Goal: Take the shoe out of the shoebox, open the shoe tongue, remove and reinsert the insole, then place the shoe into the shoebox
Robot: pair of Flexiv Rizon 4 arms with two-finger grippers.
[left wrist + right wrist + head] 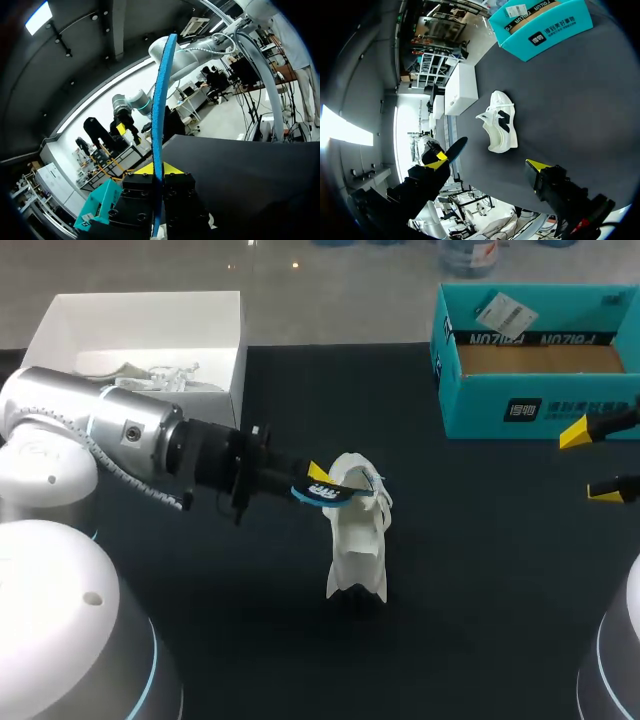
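Near the tabletop's middle lies the white shoe, the left gripper above its far end clamped on the blue insole, the right gripper spread empty by the right edge, the teal shoebox in the far right corner.

Dark table evenly lit from overhead, white shoe rendered bright against it, small soft shadow thrown at its base, pale highlights caught along the left arm's silver casing.
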